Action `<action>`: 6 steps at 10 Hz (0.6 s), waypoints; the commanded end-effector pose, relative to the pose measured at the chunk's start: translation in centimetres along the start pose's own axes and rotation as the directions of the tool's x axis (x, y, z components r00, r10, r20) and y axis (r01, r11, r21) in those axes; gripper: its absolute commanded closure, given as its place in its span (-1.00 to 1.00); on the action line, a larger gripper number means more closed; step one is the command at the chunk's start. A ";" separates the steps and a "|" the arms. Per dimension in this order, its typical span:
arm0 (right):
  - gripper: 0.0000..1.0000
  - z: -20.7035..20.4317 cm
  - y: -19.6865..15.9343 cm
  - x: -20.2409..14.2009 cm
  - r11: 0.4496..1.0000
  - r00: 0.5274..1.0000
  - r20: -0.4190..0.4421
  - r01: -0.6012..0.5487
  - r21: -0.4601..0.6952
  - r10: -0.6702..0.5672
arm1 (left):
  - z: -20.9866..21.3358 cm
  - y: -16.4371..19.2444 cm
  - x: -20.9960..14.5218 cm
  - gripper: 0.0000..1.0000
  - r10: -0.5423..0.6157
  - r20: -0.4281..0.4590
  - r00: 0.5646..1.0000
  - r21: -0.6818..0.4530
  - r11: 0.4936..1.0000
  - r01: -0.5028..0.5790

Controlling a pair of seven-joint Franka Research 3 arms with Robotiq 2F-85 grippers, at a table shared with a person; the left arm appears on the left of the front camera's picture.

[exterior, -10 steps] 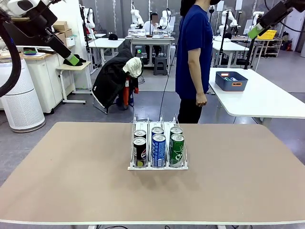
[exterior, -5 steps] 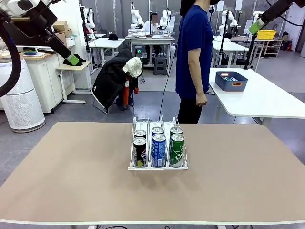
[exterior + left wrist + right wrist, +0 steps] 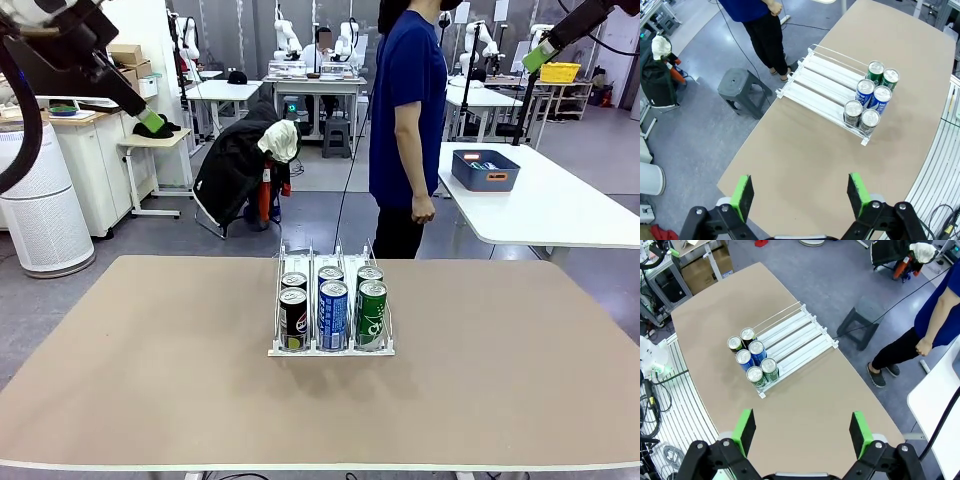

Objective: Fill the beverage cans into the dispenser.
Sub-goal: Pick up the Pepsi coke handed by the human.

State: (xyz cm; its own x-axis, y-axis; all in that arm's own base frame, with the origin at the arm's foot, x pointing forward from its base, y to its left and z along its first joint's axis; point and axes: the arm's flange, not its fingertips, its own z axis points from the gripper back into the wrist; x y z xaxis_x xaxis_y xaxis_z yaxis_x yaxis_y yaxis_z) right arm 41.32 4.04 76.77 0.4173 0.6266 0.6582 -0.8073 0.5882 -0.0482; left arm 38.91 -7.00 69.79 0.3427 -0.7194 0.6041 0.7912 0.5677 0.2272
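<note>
The dispenser (image 3: 330,351) stands in the middle of the tan table, its low lip toward me. Several beverage cans stand upright at its front end, two per lane: black (image 3: 293,318), blue (image 3: 333,314) and green (image 3: 372,313). My left gripper (image 3: 154,123) hangs high at the far left, well off the table, and my right gripper (image 3: 539,57) high at the far right. In the left wrist view the left gripper (image 3: 800,195) is open and empty, far above the dispenser (image 3: 822,87) and cans (image 3: 870,97). The right gripper (image 3: 802,432) is likewise open, high over the dispenser (image 3: 795,337) and cans (image 3: 752,360).
A person (image 3: 405,120) in a blue shirt stands just behind the table's far edge. A dark blue tub (image 3: 485,170) sits on a white table at the back right. A grey stool (image 3: 742,90) stands on the floor near the far edge.
My right gripper has risen a little; the left gripper has edged slightly up. The cans and dispenser have not moved.
</note>
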 end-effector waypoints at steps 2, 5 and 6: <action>-1.00 -0.1 0.1 0.0 1.000 1.000 -0.009 0.007 -0.002 -0.007 | 3.2 2.1 2.2 -1.00 -0.035 0.021 0.999 -0.067 0.997 0.036; -1.00 -0.1 0.1 0.0 1.000 1.000 -0.009 0.007 -0.002 -0.007 | 5.5 2.8 4.5 -1.00 -0.051 0.076 0.996 -0.054 0.997 0.055; -1.00 -0.1 0.1 0.0 1.000 1.000 -0.009 0.007 -0.002 -0.007 | 5.7 2.9 5.2 -1.00 -0.061 0.093 0.994 -0.044 0.997 0.065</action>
State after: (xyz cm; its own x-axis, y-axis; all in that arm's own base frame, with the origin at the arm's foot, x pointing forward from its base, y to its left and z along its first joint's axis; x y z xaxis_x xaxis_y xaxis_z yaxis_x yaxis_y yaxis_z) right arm 41.33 4.05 76.76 0.4173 0.6268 0.6580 -0.8073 0.5881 -0.0482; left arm 39.48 -6.60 77.83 0.2773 -0.7133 0.6437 0.8183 0.5264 0.2308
